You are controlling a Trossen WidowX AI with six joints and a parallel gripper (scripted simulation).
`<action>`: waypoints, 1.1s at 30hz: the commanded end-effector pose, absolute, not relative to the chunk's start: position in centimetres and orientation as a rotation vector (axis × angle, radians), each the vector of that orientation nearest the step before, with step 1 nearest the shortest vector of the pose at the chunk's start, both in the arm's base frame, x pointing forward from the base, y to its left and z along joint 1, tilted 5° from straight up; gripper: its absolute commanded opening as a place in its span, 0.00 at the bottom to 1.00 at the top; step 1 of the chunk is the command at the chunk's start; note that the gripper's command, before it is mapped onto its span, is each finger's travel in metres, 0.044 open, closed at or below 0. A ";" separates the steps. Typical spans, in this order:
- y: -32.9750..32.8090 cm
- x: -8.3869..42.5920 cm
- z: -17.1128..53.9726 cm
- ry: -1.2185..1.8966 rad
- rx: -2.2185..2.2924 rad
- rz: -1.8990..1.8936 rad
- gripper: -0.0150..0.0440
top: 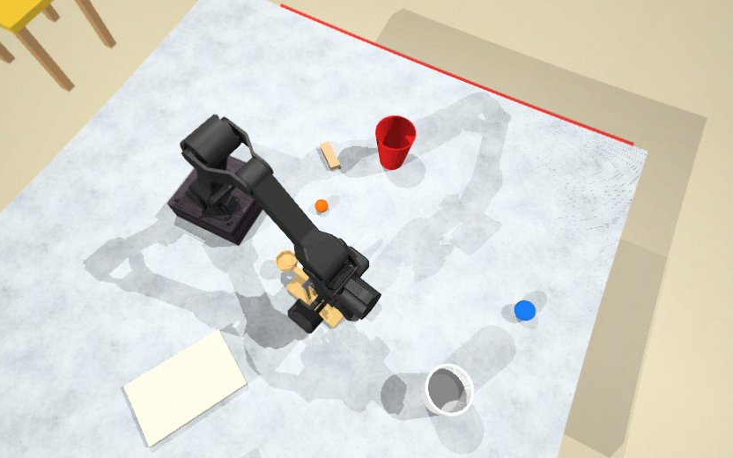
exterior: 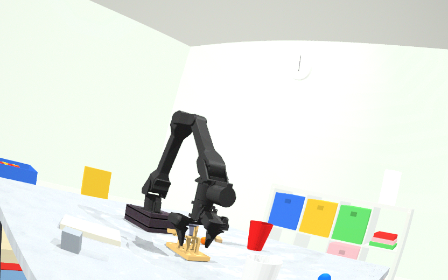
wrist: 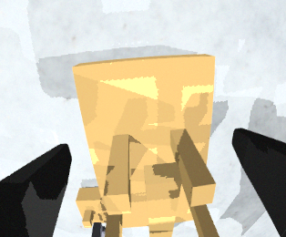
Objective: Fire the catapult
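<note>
The tan wooden catapult (top: pixel 299 288) (exterior: pixel 198 258) (wrist: pixel 122 102) stands on the table, its round cup (top: pixel 285 260) toward the arm's base and empty. My gripper (exterior: pixel 194 245) (wrist: pixel 153 144) is open and empty, pointing down. Its fingers stand low on either side of the catapult, apart from its base plate in the wrist view. The orange ball (top: pixel 321 205) (exterior: pixel 203 240) lies on the table beside the forearm. A blue ball (top: pixel 524 310) (exterior: pixel 323 277) lies far from the catapult. The white mug (top: pixel 466 378) (exterior: pixel 262 268) stands upright; in the top view it is at the lower right.
A red cup (top: pixel 393 158) (exterior: pixel 258 236) stands upright beyond the orange ball. A small wooden block (top: pixel 329 155) (exterior: pixel 218 239) lies near it. A cream slab (top: pixel 185 387) (exterior: pixel 91 231) lies on the table, with a grey block (exterior: pixel 71 240) in front of it in the exterior view.
</note>
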State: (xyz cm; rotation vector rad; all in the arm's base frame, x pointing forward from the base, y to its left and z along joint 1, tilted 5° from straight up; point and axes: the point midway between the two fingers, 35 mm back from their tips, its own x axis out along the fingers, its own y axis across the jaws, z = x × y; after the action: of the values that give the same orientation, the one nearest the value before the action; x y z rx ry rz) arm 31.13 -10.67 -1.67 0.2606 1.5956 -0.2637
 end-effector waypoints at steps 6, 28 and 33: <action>-10.6 31.1 -2.1 1.597 0.261 -0.264 0.87; -10.7 31.3 2.8 1.598 0.262 -0.263 0.25; -10.7 31.4 2.3 1.599 0.261 -0.261 0.25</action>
State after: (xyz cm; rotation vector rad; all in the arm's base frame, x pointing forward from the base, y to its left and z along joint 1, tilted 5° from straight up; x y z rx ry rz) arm 31.47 -10.71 2.32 0.2601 1.5982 -0.2614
